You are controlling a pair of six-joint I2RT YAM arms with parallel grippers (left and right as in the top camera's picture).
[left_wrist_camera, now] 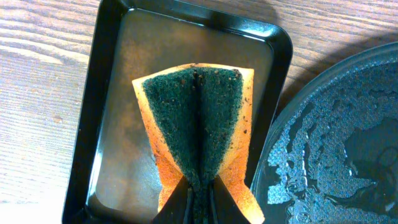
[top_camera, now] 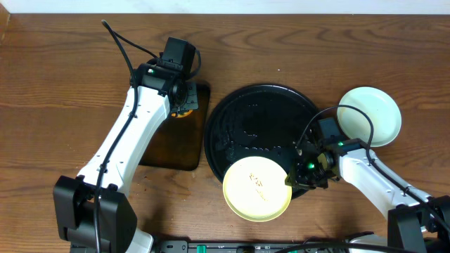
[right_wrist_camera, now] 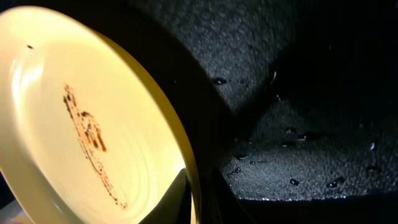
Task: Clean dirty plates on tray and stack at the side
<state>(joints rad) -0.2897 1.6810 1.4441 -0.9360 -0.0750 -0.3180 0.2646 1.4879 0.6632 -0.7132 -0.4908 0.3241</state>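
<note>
The pale yellow plate (top_camera: pixel 256 187) with brown streaks hangs over the front rim of the round black tray (top_camera: pixel 256 116). My right gripper (top_camera: pixel 294 177) is shut on its right rim; the right wrist view shows the plate (right_wrist_camera: pixel 81 137) tilted, its rim between my fingers (right_wrist_camera: pixel 198 202). A whitish plate (top_camera: pixel 370 114) lies on the table right of the tray. I cannot tell whether another plate lies under it. My left gripper (top_camera: pixel 184 98) is shut on a folded green and orange sponge (left_wrist_camera: pixel 198 134) over the dark rectangular tray (left_wrist_camera: pixel 106 118).
The dark brown rectangular tray (top_camera: pixel 172 144) lies left of the black tray, almost touching it. The black tray's surface is wet, with water drops (left_wrist_camera: pixel 329 143). Cables run from both arms across the wooden table.
</note>
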